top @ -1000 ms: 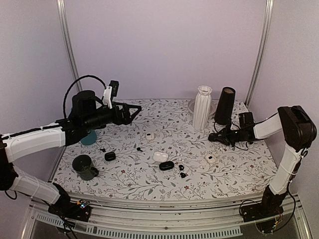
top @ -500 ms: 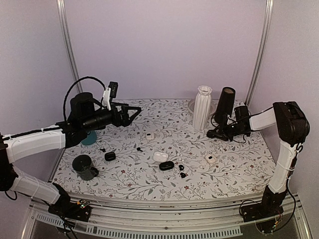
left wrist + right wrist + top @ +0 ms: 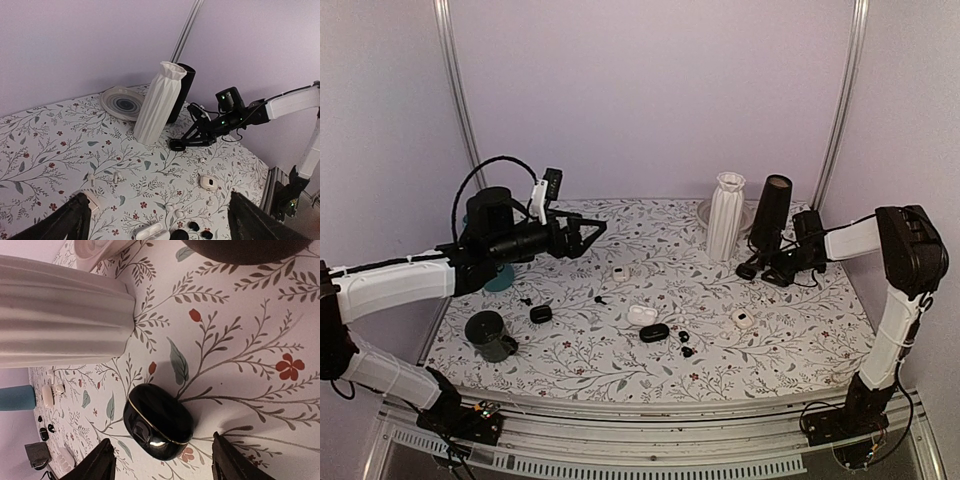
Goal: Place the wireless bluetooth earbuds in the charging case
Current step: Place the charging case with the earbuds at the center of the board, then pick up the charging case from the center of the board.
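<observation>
Plainly, left pincer (image 3: 157, 200) spread; right pincer (image 3: 162, 438) spread too, black charging case (image 3: 157, 420) lying between its tips.

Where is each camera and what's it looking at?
Top: high behind the arms, looking down on the flower-patterned table; both arms show.
Left wrist: on the left arm, facing across to the ribbed white vase; left gripper fingers show.
Right wrist: low, facing the glossy black case; right gripper fingers show.
Shared: the vase, all three.

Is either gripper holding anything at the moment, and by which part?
Nothing is held: left gripper open and empty; right gripper open, the black case lying free before it.
</observation>
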Robot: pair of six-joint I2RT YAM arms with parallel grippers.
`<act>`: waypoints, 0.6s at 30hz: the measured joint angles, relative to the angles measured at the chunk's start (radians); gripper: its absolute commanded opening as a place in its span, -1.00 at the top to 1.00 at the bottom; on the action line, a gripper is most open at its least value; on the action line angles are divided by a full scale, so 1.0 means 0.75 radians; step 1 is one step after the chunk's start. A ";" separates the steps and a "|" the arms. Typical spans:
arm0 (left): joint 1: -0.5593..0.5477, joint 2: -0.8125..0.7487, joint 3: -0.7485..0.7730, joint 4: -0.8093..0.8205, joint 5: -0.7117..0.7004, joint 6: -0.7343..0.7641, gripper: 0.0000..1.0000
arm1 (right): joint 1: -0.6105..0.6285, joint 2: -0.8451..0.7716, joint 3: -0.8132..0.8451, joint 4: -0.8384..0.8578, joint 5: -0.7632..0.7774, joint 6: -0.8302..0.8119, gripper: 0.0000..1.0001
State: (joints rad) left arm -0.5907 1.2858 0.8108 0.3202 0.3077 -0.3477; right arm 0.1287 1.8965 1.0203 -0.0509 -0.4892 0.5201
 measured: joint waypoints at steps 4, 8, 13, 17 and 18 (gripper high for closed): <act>0.000 0.009 0.000 0.001 0.004 -0.001 -0.92 | -0.001 -0.039 -0.019 -0.022 0.048 -0.010 -0.68; 0.000 0.017 0.000 0.003 0.018 -0.005 -0.92 | -0.001 -0.080 -0.046 -0.034 0.083 -0.012 -0.87; 0.000 0.024 0.000 0.014 0.036 -0.016 -0.92 | 0.000 -0.152 -0.087 -0.053 0.129 -0.017 -0.98; 0.000 0.032 -0.001 0.049 0.075 -0.027 -0.92 | 0.004 -0.289 -0.143 -0.065 0.201 -0.022 -0.98; 0.000 0.032 -0.001 0.049 0.076 -0.027 -0.92 | 0.004 -0.293 -0.144 -0.065 0.203 -0.022 -0.98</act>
State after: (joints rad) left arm -0.5907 1.3098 0.8104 0.3573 0.3649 -0.3679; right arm 0.1318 1.6764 0.9119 -0.0998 -0.3370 0.5037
